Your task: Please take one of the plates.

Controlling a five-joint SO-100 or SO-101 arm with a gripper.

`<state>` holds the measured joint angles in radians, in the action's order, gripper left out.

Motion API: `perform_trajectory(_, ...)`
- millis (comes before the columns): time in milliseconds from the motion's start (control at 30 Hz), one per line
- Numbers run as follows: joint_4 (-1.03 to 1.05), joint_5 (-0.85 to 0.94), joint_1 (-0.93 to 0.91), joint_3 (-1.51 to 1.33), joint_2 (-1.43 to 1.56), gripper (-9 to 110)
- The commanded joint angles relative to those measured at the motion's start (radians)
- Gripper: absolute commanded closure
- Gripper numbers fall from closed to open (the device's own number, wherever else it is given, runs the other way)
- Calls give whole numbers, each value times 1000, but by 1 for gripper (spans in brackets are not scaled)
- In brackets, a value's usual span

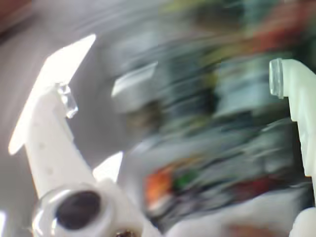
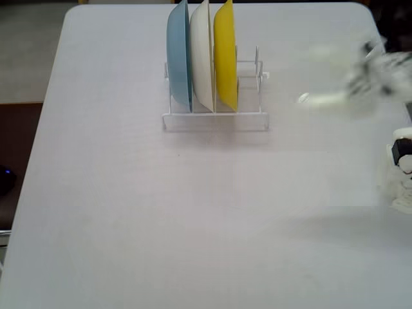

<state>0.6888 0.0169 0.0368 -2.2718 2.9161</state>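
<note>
Three plates stand on edge in a white wire rack (image 2: 250,120) at the back of the table in the fixed view: a blue plate (image 2: 178,58), a white plate (image 2: 202,58) and a yellow plate (image 2: 225,58). The rack's slots to the right of the yellow plate hold nothing. My gripper (image 2: 315,98) is a pale motion-blurred streak in the air to the right of the rack, apart from it. In the wrist view the gripper (image 1: 170,91) is open, its white fingers (image 1: 54,108) spread wide with nothing between them. That view is heavily blurred and shows no plate.
The arm's base (image 2: 402,161) stands at the right edge of the white table (image 2: 193,212). A dark object (image 2: 5,177) lies off the table's left side. Floor shows beyond the table's left edge.
</note>
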Motion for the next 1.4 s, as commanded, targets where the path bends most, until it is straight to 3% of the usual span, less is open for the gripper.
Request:
perform_trajectory(0, -37, -51, 14, -80, 35, 49)
perform_trajectory(500, -129, -74, 17, -526, 176, 53)
perform_trajectory(733, -138, -81, 25, -739, 385, 56)
perform_trajectory(1067, -118, -84, 32, -864, 393, 57)
perform_trajectory(1367, 23, -58, 6, -864, 393, 62)
